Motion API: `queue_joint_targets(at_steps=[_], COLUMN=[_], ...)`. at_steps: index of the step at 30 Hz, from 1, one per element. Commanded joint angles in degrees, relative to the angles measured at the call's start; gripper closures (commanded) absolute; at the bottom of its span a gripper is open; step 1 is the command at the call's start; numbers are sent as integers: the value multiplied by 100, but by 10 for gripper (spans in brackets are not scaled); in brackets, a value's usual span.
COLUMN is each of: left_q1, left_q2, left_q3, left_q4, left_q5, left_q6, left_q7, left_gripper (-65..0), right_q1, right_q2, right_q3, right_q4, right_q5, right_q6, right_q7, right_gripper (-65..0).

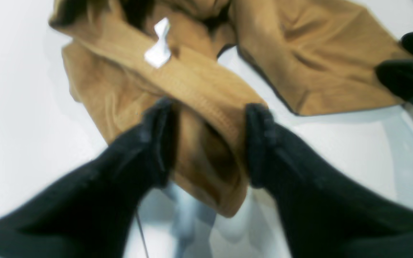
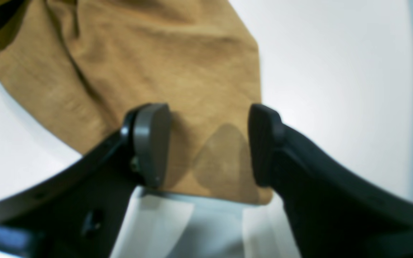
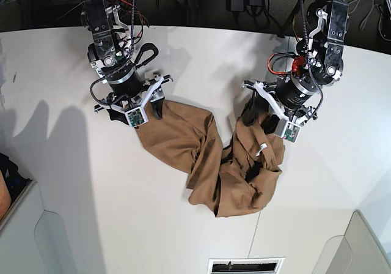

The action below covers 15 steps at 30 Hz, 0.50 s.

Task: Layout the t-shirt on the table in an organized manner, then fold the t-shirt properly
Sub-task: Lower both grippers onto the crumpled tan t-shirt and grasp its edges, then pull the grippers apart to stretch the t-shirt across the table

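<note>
So, shirt: crumpled tan-brown soft cloth t-shirt (image 3: 214,158) is looking light and floppy; grab the ribbed collar, 12 o'clock.
left gripper (image 1: 206,143): straddling the collar, jaws apart.
right gripper (image 2: 206,143): gaping around the hem.

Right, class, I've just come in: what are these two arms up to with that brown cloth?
A two-armed robot is working on a tan t-shirt that lies bunched and crumpled on the white table, not yet spread flat. The left gripper straddles the ribbed collar band near the white tag, its jaws either side of the cloth. The right gripper sits with open jaws over an edge of the shirt at the other end. No folding has begun.
</note>
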Motion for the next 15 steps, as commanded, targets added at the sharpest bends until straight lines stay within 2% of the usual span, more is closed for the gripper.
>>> queue_joint_targets(at_steps=[1,4,6,7,12,13,15], left_q1=[-72,-74,-74,-76,-98,-107,-107], left_q2=[-15,-20,-20,-20,-22,-24,-22], left_q3=[-22,-22,-22,-22,-44,-70,-162], left_q4=[33,-81,-85,-85,-74,-68,-61], left_q5=[-55,-24,162,234,380,380,374], left_q6=[-17,-199,-313,-367,-404,-404,-404], left_q7=[-131,-120,-85,-59,-42,-42,-44], left_gripper=[-226,-132,-24,0,0,0,0], right_q1=[57,94,131,142,144,142,138], right_q2=[0,-4,-15,-15,-15,-13,-13], right_q3=[13,13,13,13,13,13,13], right_q4=[42,31,22,17,-72,-107,-184], right_q5=[-17,-15,-15,-15,-20,-22,-20], right_q6=[-24,-22,-24,-20,-22,-22,-22], right_q7=[-35,-37,-37,-37,-42,-42,-44], right_gripper=[-347,-347,-347,-347,-330,-294,-175])
